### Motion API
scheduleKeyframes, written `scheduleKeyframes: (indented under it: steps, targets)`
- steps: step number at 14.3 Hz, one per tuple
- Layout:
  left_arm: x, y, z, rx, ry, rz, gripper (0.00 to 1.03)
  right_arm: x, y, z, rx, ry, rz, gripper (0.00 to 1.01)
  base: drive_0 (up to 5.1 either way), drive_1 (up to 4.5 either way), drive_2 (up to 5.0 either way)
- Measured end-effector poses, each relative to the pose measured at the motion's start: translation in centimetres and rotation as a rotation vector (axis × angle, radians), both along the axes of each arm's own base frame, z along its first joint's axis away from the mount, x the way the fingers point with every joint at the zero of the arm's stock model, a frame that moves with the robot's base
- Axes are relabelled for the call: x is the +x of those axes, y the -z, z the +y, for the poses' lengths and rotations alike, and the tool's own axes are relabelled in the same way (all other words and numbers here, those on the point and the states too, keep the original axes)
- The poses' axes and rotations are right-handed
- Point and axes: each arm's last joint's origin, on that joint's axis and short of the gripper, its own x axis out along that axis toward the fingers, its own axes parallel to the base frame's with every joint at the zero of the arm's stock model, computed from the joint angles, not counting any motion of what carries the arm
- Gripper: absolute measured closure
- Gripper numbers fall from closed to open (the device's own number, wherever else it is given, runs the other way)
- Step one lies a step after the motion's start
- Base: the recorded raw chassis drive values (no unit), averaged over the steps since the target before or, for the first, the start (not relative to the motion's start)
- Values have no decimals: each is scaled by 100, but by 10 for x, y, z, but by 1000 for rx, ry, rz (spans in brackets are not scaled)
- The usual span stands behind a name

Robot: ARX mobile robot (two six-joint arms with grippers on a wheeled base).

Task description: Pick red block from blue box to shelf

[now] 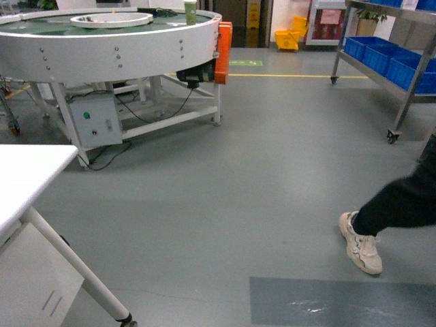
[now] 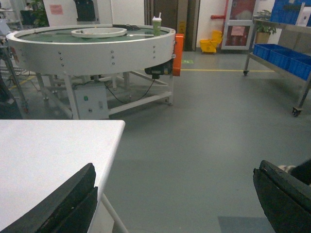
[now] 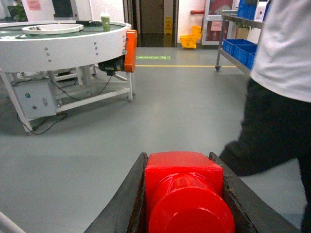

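Red and glossy, the red block (image 3: 183, 191) fills the bottom of the right wrist view, clamped between the two dark fingers (image 3: 124, 204) of the right gripper (image 3: 184, 194), its round stud facing the camera. The brick is carried above grey floor (image 1: 238, 184), well apart from the shelf (image 1: 409, 61), the steel rack with dark blue crates (image 1: 381, 54) at the far right of the head view. The blue box is not in view in any picture.

The left gripper (image 2: 180, 199) holds nothing; its jaws stand wide apart at the bottom corners of the left wrist view, over the corner of a white table (image 2: 48, 155) and bare floor. A person (image 3: 279, 97) in a white top and black trousers stands just beside the right arm, one pale trainer (image 1: 361, 245) showing in the head view. The white round conveyor table (image 1: 109, 41) with a green cup (image 1: 190, 11) sits at the back left.

Judging by its look, the brick is light, rigid and slick; its flat side faces, where the pads now press, seem the sound place to hold it. The stud would likely slip. The pick appears done, with the carry and the placing on a tier yet to come, and the bystander's legs lie near the path.
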Motion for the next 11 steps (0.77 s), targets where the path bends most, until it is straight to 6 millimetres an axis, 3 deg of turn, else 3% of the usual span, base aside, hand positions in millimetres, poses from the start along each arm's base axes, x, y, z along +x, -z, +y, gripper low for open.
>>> scheduleKeyframes:
  steps: [5,11]
  targets:
    - [0,0,0,0,-1,0,5,0,0,0,0,0,0,74,-61,-61,-61]
    - [0,0,0,0,-1,-2,5,0,0,0,0,0,-2,74,173,283,-470]
